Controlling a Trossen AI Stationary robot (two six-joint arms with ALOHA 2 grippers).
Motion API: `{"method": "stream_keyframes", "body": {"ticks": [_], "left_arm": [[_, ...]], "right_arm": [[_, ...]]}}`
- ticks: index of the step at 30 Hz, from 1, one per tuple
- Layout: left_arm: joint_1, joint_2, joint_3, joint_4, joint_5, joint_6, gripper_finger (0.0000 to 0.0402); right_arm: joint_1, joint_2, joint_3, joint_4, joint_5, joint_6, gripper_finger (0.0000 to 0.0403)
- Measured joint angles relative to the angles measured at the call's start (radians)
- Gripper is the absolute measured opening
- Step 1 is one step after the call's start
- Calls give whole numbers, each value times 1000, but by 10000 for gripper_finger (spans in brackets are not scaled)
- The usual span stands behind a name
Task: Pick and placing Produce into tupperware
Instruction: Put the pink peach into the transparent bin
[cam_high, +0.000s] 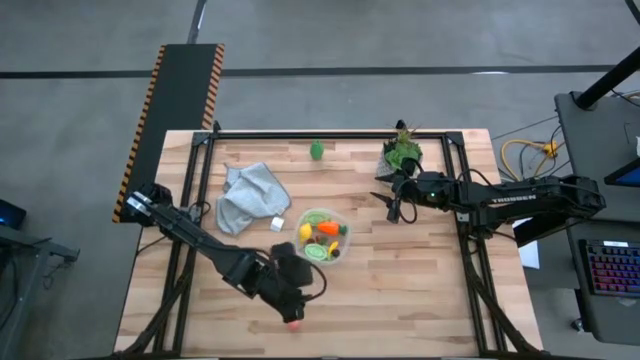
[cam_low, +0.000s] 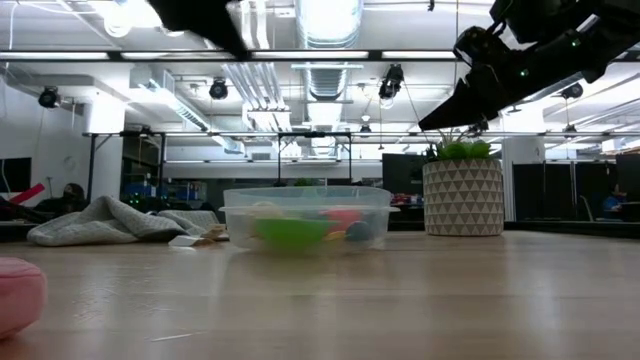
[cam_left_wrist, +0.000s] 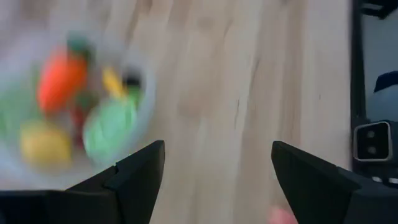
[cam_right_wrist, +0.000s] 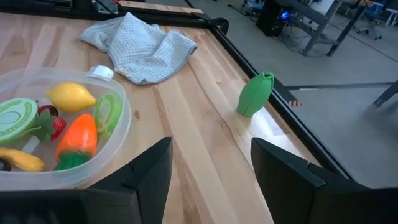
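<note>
The clear tupperware sits mid-table and holds an orange carrot, a yellow lemon, green slices and other tiny produce. A pink piece rests on the wood near the table's near edge and shows large in the low view. A green piece stands near the far edge. My left gripper hangs open above the table beside the pink piece, with nothing between its fingers. My right gripper is open and raised, right of the tupperware.
A crumpled grey cloth lies left of the tupperware with a small white cube at its edge. A green potted plant in a pale patterned pot stands at the far right. A black frame rims the table.
</note>
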Motion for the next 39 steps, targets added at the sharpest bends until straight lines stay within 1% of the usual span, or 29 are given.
{"method": "stream_keyframes", "body": {"ticks": [3,5,10,12,15,17,19,24,27,29,31,34,39], "left_arm": [[0,0,-5,-94,77,-257,280],[0,1,-11,-126,109,-413,280],[0,1,-20,-102,143,-816,280],[-4,1,-23,-56,150,-904,280],[-8,18,-25,66,161,-949,278],[-14,42,-24,120,181,-956,272],[-14,85,0,126,207,-981,263],[-16,200,74,112,338,-1000,241],[-16,257,130,55,398,-1023,236],[-17,286,170,-17,429,-1032,235],[-20,307,211,-99,442,-1043,235],[-30,316,251,-202,446,-1110,235],[-53,320,256,-188,448,-1181,235]], "right_arm": [[0,0,-1,-3,0,-1,210],[0,0,-1,-3,0,-2,210],[0,0,-1,-3,0,-5,210],[0,0,-1,-3,0,-4,210],[0,0,-1,-12,0,-5,210],[0,0,-1,-24,0,-13,210],[0,0,-1,-33,0,-12,210],[0,0,-1,-36,0,-12,210],[0,0,-1,-36,0,-9,210],[0,0,-1,-36,0,-1,210],[0,0,-1,-36,0,0,210],[0,0,-1,-35,0,1,210],[0,0,-2,-36,0,2,210]]}}
